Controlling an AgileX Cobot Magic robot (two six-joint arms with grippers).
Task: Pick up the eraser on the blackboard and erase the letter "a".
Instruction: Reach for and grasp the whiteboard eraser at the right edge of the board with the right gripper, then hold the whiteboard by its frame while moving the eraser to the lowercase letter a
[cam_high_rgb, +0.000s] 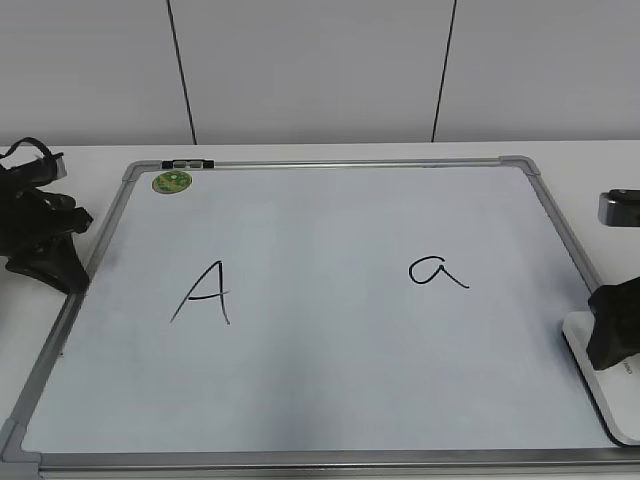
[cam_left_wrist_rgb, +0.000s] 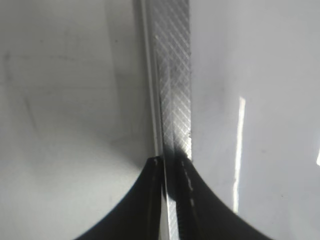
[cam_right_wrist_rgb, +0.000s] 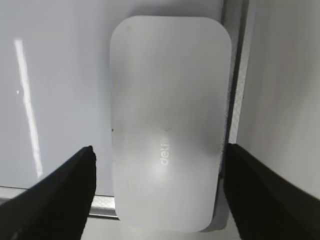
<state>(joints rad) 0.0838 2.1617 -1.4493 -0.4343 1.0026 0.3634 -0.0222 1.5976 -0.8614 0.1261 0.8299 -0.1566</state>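
Observation:
The blackboard (cam_high_rgb: 320, 390) is a white board in a silver frame, lying flat on the table. The small letter "a" (cam_high_rgb: 437, 271) is written in its right half. The white eraser (cam_high_rgb: 598, 390) lies at the board's lower right corner, across the frame; the right wrist view shows it close up (cam_right_wrist_rgb: 170, 115) with grey lettering on top. My right gripper (cam_high_rgb: 618, 325) is open, its jaws (cam_right_wrist_rgb: 159, 152) on either side of the eraser, not closed on it. My left gripper (cam_high_rgb: 55, 265) is closed on the board's left frame (cam_left_wrist_rgb: 172, 75).
A capital "A" (cam_high_rgb: 205, 293) is written in the board's left half. A round green sticker (cam_high_rgb: 172, 181) and a small black-and-grey clip (cam_high_rgb: 187, 163) sit at the far left corner. A white wall rises behind the table.

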